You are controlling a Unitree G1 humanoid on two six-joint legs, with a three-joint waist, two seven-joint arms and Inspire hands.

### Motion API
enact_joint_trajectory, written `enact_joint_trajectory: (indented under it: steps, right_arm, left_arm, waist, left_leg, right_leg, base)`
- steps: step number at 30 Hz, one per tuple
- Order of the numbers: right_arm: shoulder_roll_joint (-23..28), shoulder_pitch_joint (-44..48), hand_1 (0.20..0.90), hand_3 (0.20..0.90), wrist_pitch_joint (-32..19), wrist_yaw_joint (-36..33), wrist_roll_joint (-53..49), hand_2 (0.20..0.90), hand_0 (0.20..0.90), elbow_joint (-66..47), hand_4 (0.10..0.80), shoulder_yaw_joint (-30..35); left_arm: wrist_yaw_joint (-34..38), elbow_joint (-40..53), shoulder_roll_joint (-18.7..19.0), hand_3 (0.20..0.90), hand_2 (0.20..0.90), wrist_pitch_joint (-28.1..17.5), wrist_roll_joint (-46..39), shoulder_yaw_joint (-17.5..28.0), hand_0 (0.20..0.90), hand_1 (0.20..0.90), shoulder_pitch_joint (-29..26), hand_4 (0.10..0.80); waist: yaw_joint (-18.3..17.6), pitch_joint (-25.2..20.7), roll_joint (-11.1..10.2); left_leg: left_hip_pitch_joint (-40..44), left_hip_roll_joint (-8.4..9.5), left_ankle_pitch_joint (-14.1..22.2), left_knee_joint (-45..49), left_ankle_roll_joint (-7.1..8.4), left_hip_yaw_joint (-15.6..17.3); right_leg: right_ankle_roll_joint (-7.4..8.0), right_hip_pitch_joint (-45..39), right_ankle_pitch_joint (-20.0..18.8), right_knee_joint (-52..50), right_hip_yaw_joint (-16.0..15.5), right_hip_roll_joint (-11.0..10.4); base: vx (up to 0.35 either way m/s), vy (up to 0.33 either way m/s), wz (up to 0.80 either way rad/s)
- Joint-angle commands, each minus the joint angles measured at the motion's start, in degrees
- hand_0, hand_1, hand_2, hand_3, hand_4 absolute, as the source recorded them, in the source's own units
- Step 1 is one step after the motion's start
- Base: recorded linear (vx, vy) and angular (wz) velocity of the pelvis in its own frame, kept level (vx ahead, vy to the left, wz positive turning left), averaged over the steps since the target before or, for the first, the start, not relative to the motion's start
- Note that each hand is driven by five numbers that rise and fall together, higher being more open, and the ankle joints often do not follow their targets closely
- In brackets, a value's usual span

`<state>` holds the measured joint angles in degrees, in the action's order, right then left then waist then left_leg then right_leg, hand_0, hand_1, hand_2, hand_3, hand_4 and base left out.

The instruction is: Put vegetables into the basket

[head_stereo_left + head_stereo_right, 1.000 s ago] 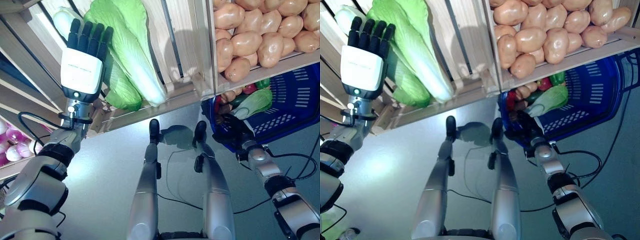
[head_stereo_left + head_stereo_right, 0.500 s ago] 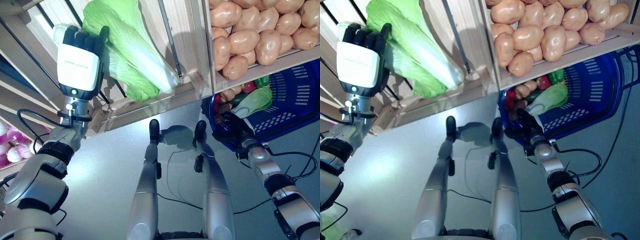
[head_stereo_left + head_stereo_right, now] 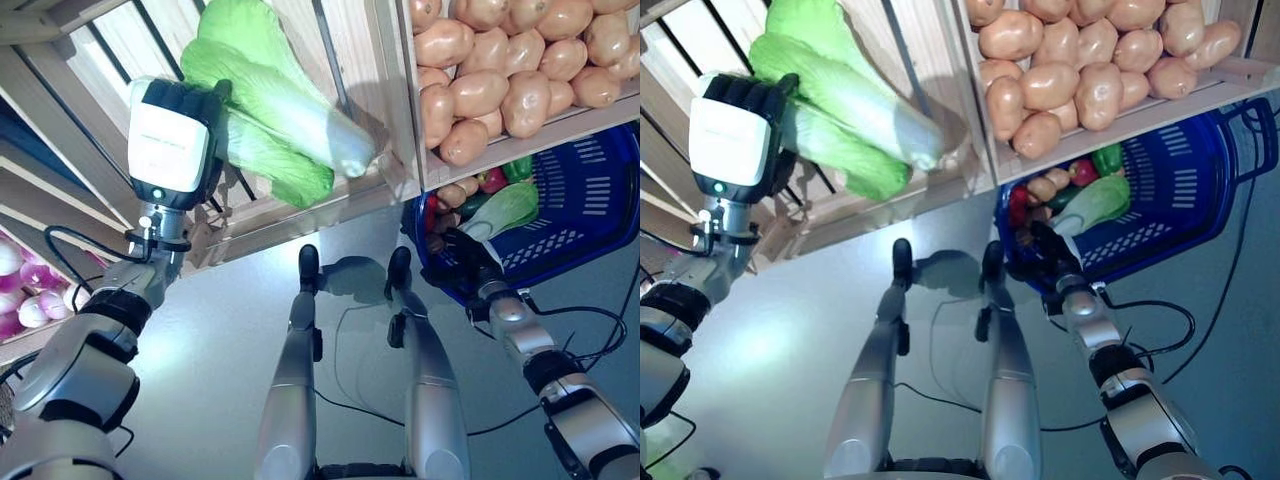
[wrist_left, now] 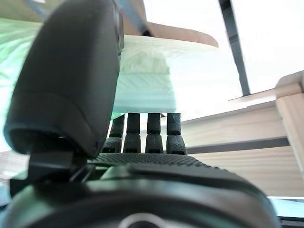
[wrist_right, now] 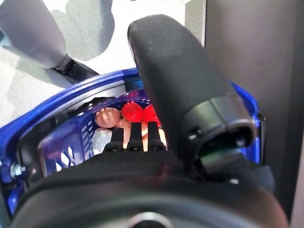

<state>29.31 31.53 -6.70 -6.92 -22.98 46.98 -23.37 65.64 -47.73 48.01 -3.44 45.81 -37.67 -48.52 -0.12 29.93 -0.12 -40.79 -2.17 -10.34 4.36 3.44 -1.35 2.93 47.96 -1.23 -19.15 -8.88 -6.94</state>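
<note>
While left hand (image 3: 172,140) clasps ribbed leafy cabbage (image 3: 285,110), right hand (image 3: 462,262) is open at perforated blue basket (image 3: 580,200) rim.

Left hand (image 3: 732,140) is gripping a cabbage (image 3: 855,100) beside it; right hand (image 3: 1045,262) is open at the basket (image 3: 1200,190) rim, potatoes (image 3: 1080,60) above.

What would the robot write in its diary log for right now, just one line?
left hand: shut on napa cabbage, at wooden crate | right hand: open at blue basket rim | basket: cabbage, peppers, potatoes inside
</note>
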Motion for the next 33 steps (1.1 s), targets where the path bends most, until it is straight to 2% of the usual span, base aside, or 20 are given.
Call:
enact_joint_trajectory:
  steps: [1,12,21,25,28,33]
  right_arm:
    - [0.4,-4.2,0.9,0.9,-2.8,-3.7,-1.8,0.9,0.9,-2.9,0.8,0.0]
    - [-3.7,-8.4,0.9,0.9,-4.5,-5.4,-1.8,0.9,0.9,-1.2,0.8,2.2]
    - [-5.7,-10.8,0.9,0.9,-5.1,-5.3,-2.0,0.9,0.9,2.3,0.8,3.5]
    - [-6.3,-12.2,0.9,0.9,-4.8,-4.8,-1.7,0.9,0.9,3.7,0.8,4.4]
    - [-6.3,-13.8,0.9,0.9,-6.0,-3.4,-1.9,0.9,0.9,5.3,0.8,4.8]
    - [-6.0,-14.4,0.9,0.9,-6.9,-2.1,-2.1,0.9,0.9,7.0,0.8,5.4]
  left_arm:
    - [7.6,6.4,1.3,0.3,0.3,-1.0,-2.0,8.1,0.3,0.3,0.1,0.4]
    - [11.2,18.8,-0.9,0.3,0.3,-3.3,-1.4,16.3,0.3,0.3,12.3,0.4]
    - [10.6,25.2,-1.6,0.3,0.3,-5.4,-0.7,20.5,0.3,0.3,18.3,0.4]
    - [8.0,26.9,-2.7,0.3,0.3,-4.6,0.2,20.7,0.3,0.3,21.4,0.4]
    - [6.7,27.7,-3.0,0.3,0.3,-5.7,-0.8,20.6,0.3,0.3,23.7,0.4]
    - [3.7,25.7,-4.2,0.3,0.3,-5.4,-2.5,19.0,0.3,0.3,24.8,0.4]
  waist:
    - [1.3,-0.1,0.3]
    - [4.1,-0.1,0.2]
    - [5.9,-0.2,0.8]
    - [6.4,-1.6,1.3]
    - [6.7,-3.3,1.4]
    - [6.5,-3.7,1.7]
  left_leg:
    - [-1.0,3.08,1.9,3.1,-0.07,-0.9]
    - [4.8,3.58,2.3,0.7,-0.38,-2.2]
    - [11.7,2.89,1.9,-3.3,-0.1,-2.9]
    - [14.5,2.47,1.9,-4.6,0.17,-3.3]
    - [16.4,2.23,2.2,-4.9,0.38,-3.3]
    - [17.1,2.23,3.3,-3.1,0.33,-3.2]
  right_leg:
    - [0.42,-7.5,-1.5,5.9,-1.8,2.2]
    - [0.59,-14.0,-1.1,7.7,-3.9,1.6]
    - [0.92,-21.1,-0.7,10.1,-5.4,1.3]
    - [1.03,-24.3,-0.3,11.1,-6.3,1.2]
    - [1.08,-26.7,-0.3,12.2,-6.7,1.1]
    - [0.88,-27.6,0.2,11.5,-7.1,0.8]
  base:
    - [0.021,-0.063,0.02]
    - [0.021,-0.073,0.04]
    - [0.044,-0.066,0.02]
    - [0.072,-0.034,0.04]
    - [0.102,-0.009,0.08]
    - [0.052,0.018,0.0]
